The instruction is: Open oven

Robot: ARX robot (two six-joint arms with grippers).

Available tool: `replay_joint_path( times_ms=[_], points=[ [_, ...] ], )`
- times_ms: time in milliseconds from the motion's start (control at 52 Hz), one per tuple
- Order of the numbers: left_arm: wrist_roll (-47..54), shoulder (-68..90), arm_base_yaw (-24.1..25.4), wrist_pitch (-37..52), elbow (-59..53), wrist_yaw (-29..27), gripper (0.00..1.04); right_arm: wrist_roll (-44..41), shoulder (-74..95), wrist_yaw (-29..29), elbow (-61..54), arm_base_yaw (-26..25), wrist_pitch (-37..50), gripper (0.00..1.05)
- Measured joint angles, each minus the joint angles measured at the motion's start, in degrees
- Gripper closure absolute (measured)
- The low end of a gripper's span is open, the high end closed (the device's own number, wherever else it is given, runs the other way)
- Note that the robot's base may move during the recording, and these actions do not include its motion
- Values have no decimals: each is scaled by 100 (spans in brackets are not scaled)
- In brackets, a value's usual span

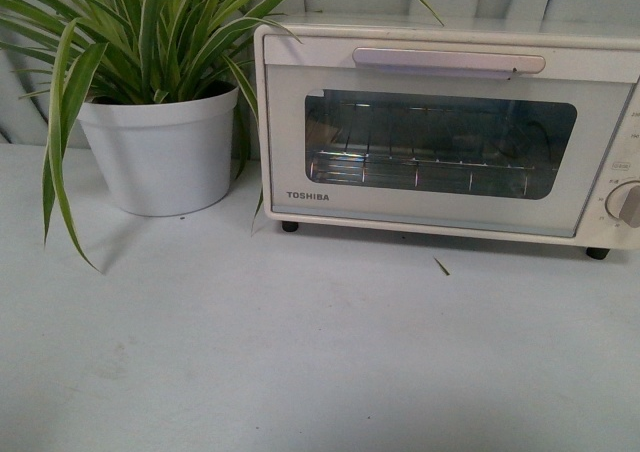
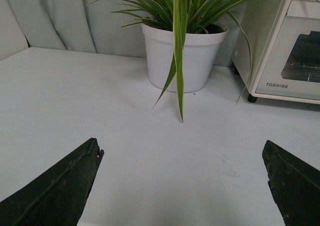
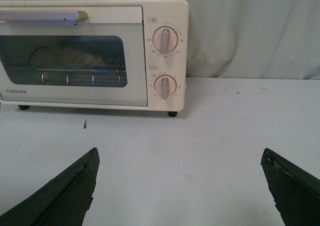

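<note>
The cream-white TOSHIBA oven point(image 1: 290, 152) stands at the back right of the table, its glass door closed and its long bar handle point(image 1: 448, 62) across the top. A wire rack shows through the window. In the right wrist view the oven point(image 3: 135, 56) shows two round knobs point(image 3: 164, 39) on its panel. My left gripper point(image 2: 182, 148) is open over bare table, well short of the oven point(image 2: 280, 56). My right gripper point(image 3: 180, 153) is open too, with nothing between its fingers, also away from the oven. Neither arm shows in the front view.
A white pot point(image 1: 160, 152) with a long-leaved striped plant stands just left of the oven, its leaves drooping over the table and the oven's corner. A small leaf scrap point(image 1: 441, 265) lies in front of the oven. Pale curtain behind.
</note>
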Motion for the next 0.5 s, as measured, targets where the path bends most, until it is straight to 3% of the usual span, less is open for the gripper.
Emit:
replay_joint_path(
  times_ms=[500],
  points=[
    [0, 0, 0, 0, 0, 0, 6, 0, 0, -2, 0, 0, 0, 9]
  ],
)
